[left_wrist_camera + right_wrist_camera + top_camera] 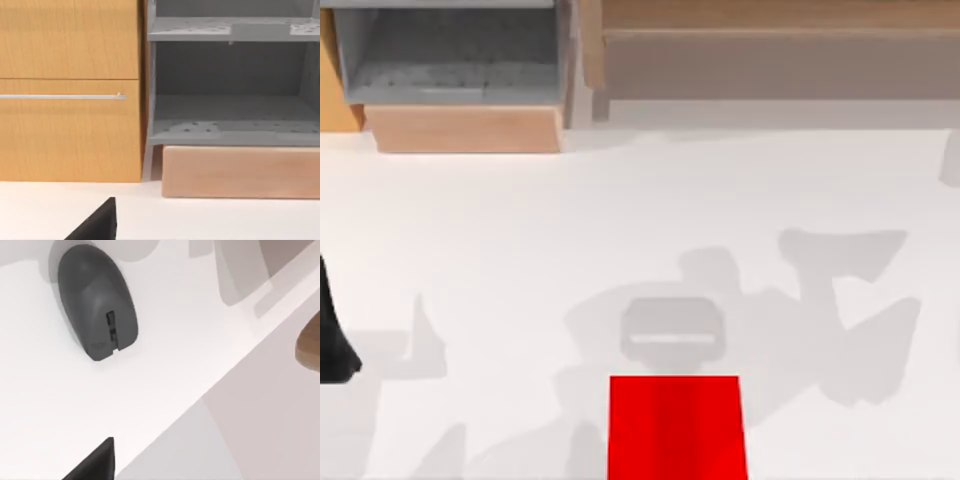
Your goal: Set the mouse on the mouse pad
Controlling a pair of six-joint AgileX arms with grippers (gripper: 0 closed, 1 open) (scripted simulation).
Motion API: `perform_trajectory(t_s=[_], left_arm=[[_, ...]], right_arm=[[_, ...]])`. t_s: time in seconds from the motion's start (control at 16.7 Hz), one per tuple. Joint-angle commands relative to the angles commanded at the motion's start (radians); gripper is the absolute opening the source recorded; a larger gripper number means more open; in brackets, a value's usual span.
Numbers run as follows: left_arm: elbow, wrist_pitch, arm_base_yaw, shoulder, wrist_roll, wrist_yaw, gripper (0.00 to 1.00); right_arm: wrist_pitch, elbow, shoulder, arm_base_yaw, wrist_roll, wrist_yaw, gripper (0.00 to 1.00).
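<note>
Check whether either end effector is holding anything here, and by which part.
Nothing is held. The mouse lies free on the white table, well away from the mouse pad, with no end effector on it.

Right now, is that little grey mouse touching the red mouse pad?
Apart. In the right wrist view the mouse lies on the white table with no mouse pad near it.
</note>
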State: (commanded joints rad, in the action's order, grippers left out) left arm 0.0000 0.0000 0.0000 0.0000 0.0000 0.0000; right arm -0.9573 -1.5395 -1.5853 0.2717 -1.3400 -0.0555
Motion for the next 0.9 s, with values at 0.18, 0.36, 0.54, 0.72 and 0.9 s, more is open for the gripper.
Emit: perform_trajectory(t_s=[0.18,0.36,0.54,0.72,0.9], left_arm=[[0.0,0.0,0.0,0.0,0.0,0.0,1.0],[0.0,0.0,0.0,0.0,0.0,0.0,1.0],[0.0,0.0,0.0,0.0,0.0,0.0,1.0],[0.0,0.0,0.0,0.0,0.0,0.0,1.0],[0.0,0.0,0.0,0.0,0.0,0.0,1.0]], right_arm=[[-0.149,-0.191,-0.271,0.019,-0.136,0.008,1.0],[-0.26,-0.346,-0.49,0.027,-0.232,0.021,1.0],[-0.329,-0.471,-0.645,0.027,-0.296,0.035,1.0],[-0.363,-0.534,-0.726,0.023,-0.321,0.045,1.0],[-0.367,-0.54,-0.737,0.022,-0.321,0.047,1.0]])
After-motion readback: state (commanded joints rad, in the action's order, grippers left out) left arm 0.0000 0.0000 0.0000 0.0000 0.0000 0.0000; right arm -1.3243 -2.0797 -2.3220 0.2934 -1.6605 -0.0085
